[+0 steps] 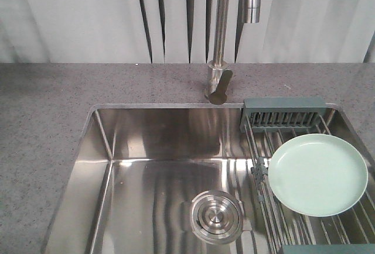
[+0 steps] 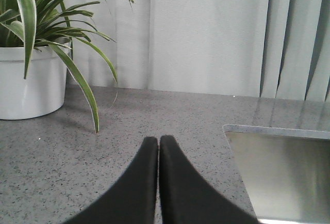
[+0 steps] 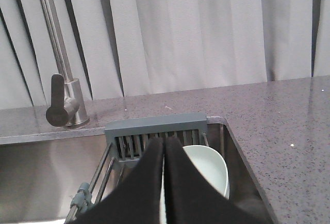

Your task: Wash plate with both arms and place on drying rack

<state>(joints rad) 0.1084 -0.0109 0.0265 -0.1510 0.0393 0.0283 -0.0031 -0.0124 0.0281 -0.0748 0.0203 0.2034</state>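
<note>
Plate on rack, both grippers closed.
I see the plate lying on the drying rack over the sink; left gripper and right gripper pressed together, empty.

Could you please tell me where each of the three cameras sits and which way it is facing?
Front view: sits high, looks down over the counter into the sink, faucet behind, plate lying on the rack; no robot part shows.
Left wrist: sits low over the counter, faces the curtain and potted plant; the closed left pincer shows.
Right wrist: sits above the rack, faces the curtain; the closed right pincer shows.
Front and right wrist views share faucet, rack and plate.
</note>
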